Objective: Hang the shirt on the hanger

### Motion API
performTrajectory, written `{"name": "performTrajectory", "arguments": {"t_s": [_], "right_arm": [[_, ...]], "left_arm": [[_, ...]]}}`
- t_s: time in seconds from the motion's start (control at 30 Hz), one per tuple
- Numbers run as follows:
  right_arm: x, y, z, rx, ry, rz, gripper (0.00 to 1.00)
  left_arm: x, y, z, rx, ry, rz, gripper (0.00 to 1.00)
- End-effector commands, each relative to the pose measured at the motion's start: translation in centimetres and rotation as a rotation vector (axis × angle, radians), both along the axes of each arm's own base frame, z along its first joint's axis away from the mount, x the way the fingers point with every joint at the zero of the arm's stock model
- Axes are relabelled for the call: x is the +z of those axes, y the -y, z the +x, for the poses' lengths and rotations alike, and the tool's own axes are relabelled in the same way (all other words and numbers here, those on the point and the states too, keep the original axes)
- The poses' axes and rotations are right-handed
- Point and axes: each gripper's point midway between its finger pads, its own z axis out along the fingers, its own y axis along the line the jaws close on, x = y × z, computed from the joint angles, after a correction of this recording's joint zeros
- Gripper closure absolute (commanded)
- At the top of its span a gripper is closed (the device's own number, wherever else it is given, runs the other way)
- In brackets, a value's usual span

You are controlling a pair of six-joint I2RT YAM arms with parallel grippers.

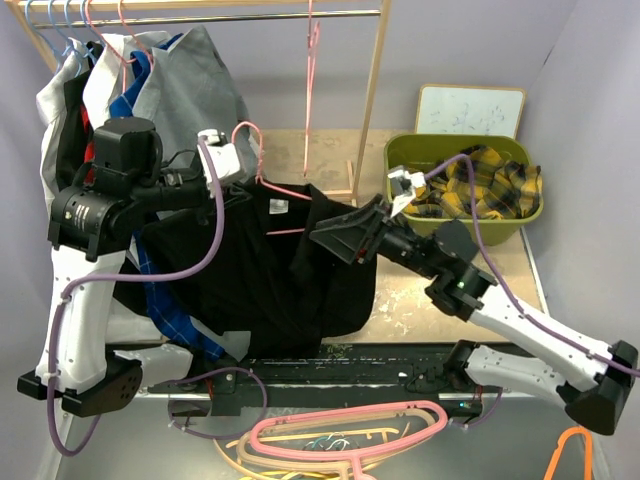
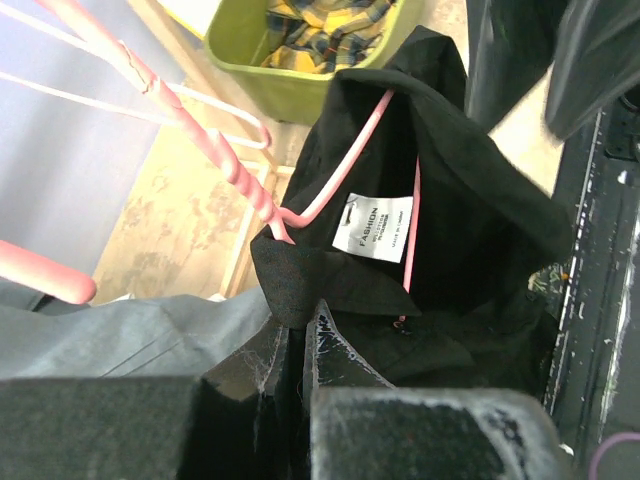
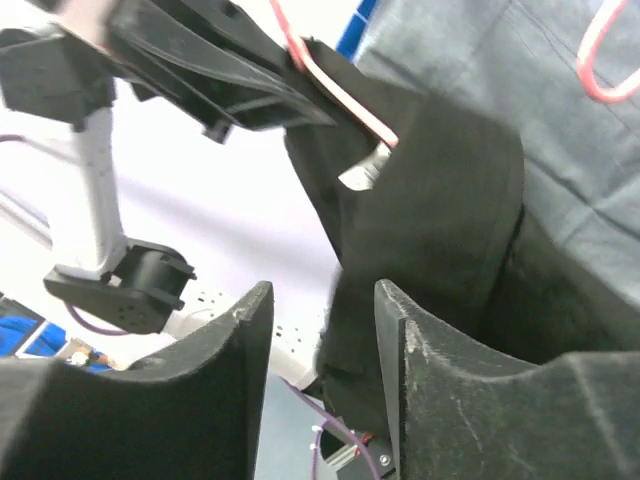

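Top view first: the shirt (image 1: pixel 270 265) hangs mid-air between the two arms, with the thin pink hanger (image 1: pixel 290 190) poking out at the neck. The left gripper (image 1: pixel 248 188) is up at the collar and the right gripper (image 1: pixel 335 243) sits against the shirt's right side. My read is that it's light, floppy cloth that sags and slides off the wire anywhere it isn't held. I'd grab it at the collar or a shoulder seam, never mid-body. The hem melts into the dark rail at the near edge, so I can't tell if it touches the surface (image 1: pixel 430 300).

Left wrist: the jaws are pressed almost together with the collar edge pinched in the slit. I can't tell if the hanger wire is in there too. One hanger arm runs inside the neck past the white label (image 2: pixel 372 228), but its far end is buried in cloth. No idea if it has reached the shoulder.

Right wrist: the jaws are spread wide, with a dark fold of shirt hanging just past them and nothing clamped. It's blurry, so contact is unclear.
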Motion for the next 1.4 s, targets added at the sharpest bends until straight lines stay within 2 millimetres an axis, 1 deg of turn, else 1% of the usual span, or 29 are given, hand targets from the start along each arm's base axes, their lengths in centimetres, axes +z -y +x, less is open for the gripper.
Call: {"name": "performTrajectory", "arguments": {"t_s": [0.0,0.03,0.07,0.1,0.17,0.23,0.27,0.33,0.37,0.4,0.43,0.5,0.53,0.57,0.63,0.67,0.7,0.77,0.8,0.87,0.93,1.0,1.1,1.13,1.2,1.23,1.3,1.37], "right_arm": [[2.4,2.2,-1.8,-0.011,0.145,0.013,0.44],[1.9,2.7,-2.1,-0.014,0.169,-0.007,0.17],[1.6,3.2,-2.7,-0.010,0.202,-0.026,0.02],[1.7,3.9,-3.3,-0.011,0.264,-0.048,0.00],[1.3,5.1,-3.5,-0.048,0.335,-0.125,0.00],[1.3,7.1,-2.4,-0.165,0.394,-0.214,0.00],[1.2,8.6,-1.4,-0.257,0.410,-0.253,0.00],[0.6,10.9,0.0,-0.398,0.439,-0.292,0.00],[0.1,11.2,0.2,-0.414,0.448,-0.303,0.00],[-0.4,10.9,0.1,-0.397,0.451,-0.310,0.00],[-0.9,10.1,-0.1,-0.355,0.451,-0.317,0.00],[-2.0,7.8,-1.0,-0.227,0.453,-0.327,0.05],[-2.2,7.0,-1.3,-0.180,0.450,-0.323,0.08],[-2.4,5.8,-2.3,-0.094,0.463,-0.311,0.09],[-2.4,4.3,-3.4,0.015,0.478,-0.291,0.12],[-2.3,3.8,-3.7,0.049,0.485,-0.288,0.15],[-2.5,3.3,-3.8,0.075,0.485,-0.301,0.18],[-3.6,2.6,-3.7,0.121,0.479,-0.347,0.24],[-4.0,2.4,-3.7,0.136,0.477,-0.362,0.27],[-4.3,2.2,-4.0,0.163,0.480,-0.369,0.36],[-4.5,2.0,-4.1,0.174,0.481,-0.370,0.52],[-4.6,1.9,-4.1,0.181,0.478,-0.363,0.74],[-4.3,1.6,-4.2,0.187,0.479,-0.342,1.00],[-4.1,1.5,-4.0,0.180,0.468,-0.335,1.00],[-3.3,0.9,-4.4,0.219,0.448,-0.309,1.00],[-2.5,0.6,-4.7,0.240,0.447,-0.295,0.97],[-2.3,-0.1,-4.9,0.278,0.431,-0.289,0.92],[-2.1,-0.3,-4.8,0.282,0.431,-0.285,0.90]], "left_arm": [[-0.7,0.1,-1.6,-0.082,0.026,0.018,1.00],[-1.1,-0.1,-1.3,-0.069,0.026,0.032,1.00],[-1.4,-0.3,-1.2,-0.059,0.029,0.042,1.00],[-1.6,-0.4,-1.2,-0.059,0.031,0.046,1.00],[-1.5,-0.3,-1.6,-0.074,0.029,0.039,1.00],[-1.4,0.0,-2.4,-0.113,0.021,0.032,1.00],[-1.5,0.2,-3.0,-0.142,0.013,0.032,1.00],[-1.5,0.4,-4.0,-0.188,0.003,0.031,1.00],[-1.5,0.5,-4.6,-0.213,0.001,0.030,1.00],[-1.6,0.5,-5.1,-0.231,-0.004,0.030,1.00],[-1.7,0.6,-5.5,-0.248,-0.009,0.027,1.00],[-2.1,0.6,-6.2,-0.278,-0.023,0.026,1.00],[-2.4,0.7,-6.4,-0.289,-0.031,0.027,1.00],[-2.6,0.7,-6.6,-0.301,-0.033,0.028,1.00],[-3.0,0.8,-6.7,-0.318,-0.032,0.032,1.00],[-3.3,0.8,-6.7,-0.322,-0.035,0.035,1.00],[-3.4,0.9,-6.8,-0.328,-0.037,0.034,1.00],[-3.3,1.0,-6.8,-0.337,-0.026,0.033,1.00],[-3.2,1.0,-6.8,-0.340,-0.022,0.034,1.00],[-3.1,1.0,-6.8,-0.341,-0.019,0.034,1.00],[-3.1,1.1,-6.7,-0.344,-0.018,0.034,1.00],[-3.0,1.2,-6.8,-0.349,-0.020,0.029,1.00],[-2.9,1.3,-6.8,-0.357,-0.027,0.020,1.00],[-3.0,1.4,-6.8,-0.358,-0.031,0.019,1.00],[-3.2,1.4,-6.7,-0.360,-0.039,0.018,1.00],[-3.4,1.5,-6.6,-0.360,-0.046,0.019,1.00],[-3.4,1.6,-6.4,-0.362,-0.050,0.016,1.00],[-3.3,1.7,-6.3,-0.361,-0.047,0.012,1.00]]}}
